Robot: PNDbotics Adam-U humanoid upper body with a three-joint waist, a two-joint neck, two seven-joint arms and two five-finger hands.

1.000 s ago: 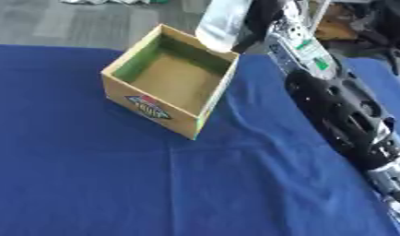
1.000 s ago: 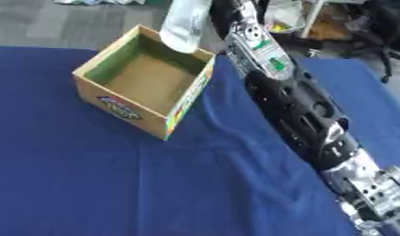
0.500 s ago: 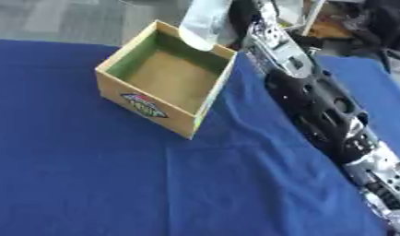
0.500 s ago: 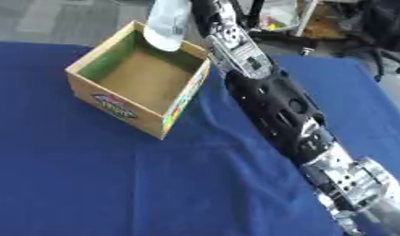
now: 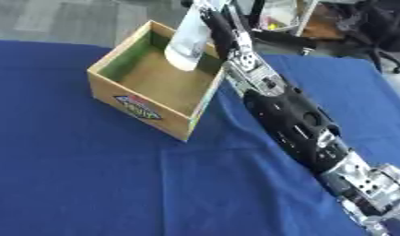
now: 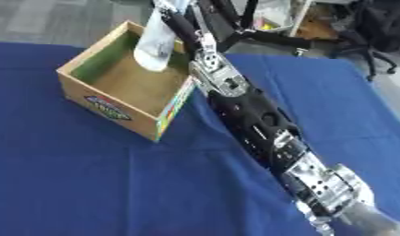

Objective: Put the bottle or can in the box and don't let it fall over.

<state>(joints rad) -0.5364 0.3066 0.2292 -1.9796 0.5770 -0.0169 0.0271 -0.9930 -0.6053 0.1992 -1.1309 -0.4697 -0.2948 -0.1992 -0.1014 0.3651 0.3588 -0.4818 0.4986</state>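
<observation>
- Overhead, the right robot hand (image 5: 213,20) wraps its fingers round a pale plastic bottle (image 5: 187,40) (tilted slightly).
- Below the robot hand, the bottle's base hangs inside the open cardboard box (image 5: 138,104) on the blue surface (image 5: 90,184).

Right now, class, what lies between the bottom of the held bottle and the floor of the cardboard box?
Nothing: in the left eye view the clear bottle, held by the right hand, hangs over the cardboard box, whose brown floor below is bare.

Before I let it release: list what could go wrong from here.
1. The bottle hangs tilted over the box, its base above the floor; released now, it may topple.
2. It is near the far right wall, so it could clip the rim going down.
3. The right hand withdrawing could knock it over.
</observation>
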